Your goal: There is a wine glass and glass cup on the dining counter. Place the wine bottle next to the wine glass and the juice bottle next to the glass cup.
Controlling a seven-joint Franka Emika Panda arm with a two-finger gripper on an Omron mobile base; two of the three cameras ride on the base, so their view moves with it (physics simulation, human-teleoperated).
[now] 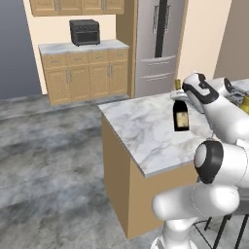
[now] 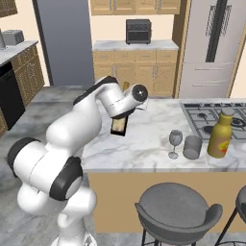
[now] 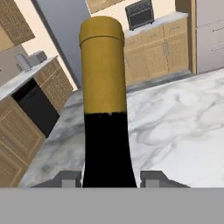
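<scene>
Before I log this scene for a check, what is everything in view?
wine bottle: one, near-black, yellowish top, held above the dining counter, between the pincer fingers
wine glass: one, clear, near the counter's front edge
glass cup: one, clear, right beside the wine glass
juice bottle: one, amber, right of the cup
cooktop: one, black, in the counter
stools: two, grey, below
fridge: one, steel
toaster oven: one, black, far counter
pincer: one, around the bottle's neck
</scene>
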